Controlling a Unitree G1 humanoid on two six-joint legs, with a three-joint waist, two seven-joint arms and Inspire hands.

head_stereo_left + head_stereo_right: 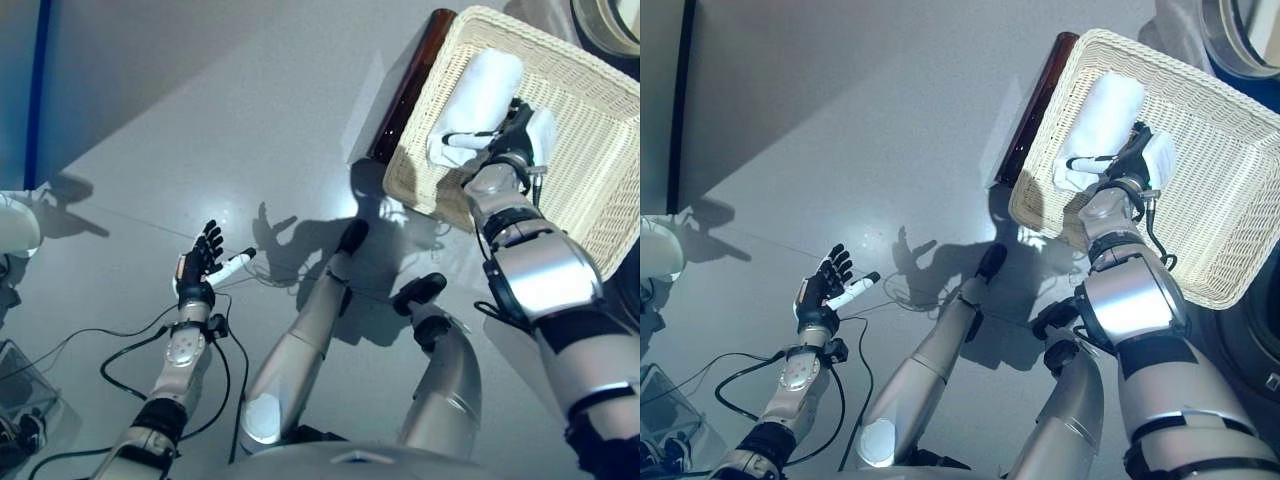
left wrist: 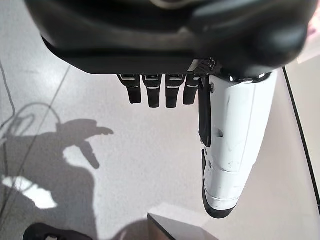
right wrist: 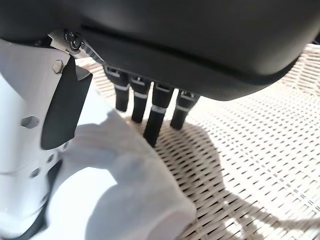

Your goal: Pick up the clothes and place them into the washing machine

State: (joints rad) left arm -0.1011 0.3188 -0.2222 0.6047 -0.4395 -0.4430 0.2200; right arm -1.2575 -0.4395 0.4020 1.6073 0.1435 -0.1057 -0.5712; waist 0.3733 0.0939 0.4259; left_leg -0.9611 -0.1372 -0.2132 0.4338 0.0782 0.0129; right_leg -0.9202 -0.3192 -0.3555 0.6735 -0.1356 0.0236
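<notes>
A white garment (image 1: pixel 482 88) lies folded in the shallow wicker basket (image 1: pixel 600 150), which rests on a low dark brown box (image 1: pixel 410 85). My right hand (image 1: pixel 512 135) is down in the basket on the garment's near end. In the right wrist view its fingers (image 3: pixel 152 115) are fairly straight and its white-covered thumb (image 3: pixel 30 165) is spread, with the garment (image 3: pixel 115 200) bunched between them. My left hand (image 1: pixel 200 262) hangs open over the grey floor at the lower left, holding nothing; its straight fingers (image 2: pixel 155 92) show in the left wrist view.
The washing machine's round door (image 1: pixel 610 20) is at the top right corner, just past the basket. A clear plastic box (image 1: pixel 20 385) and a white rounded object (image 1: pixel 15 225) are at the far left. Grey floor lies between.
</notes>
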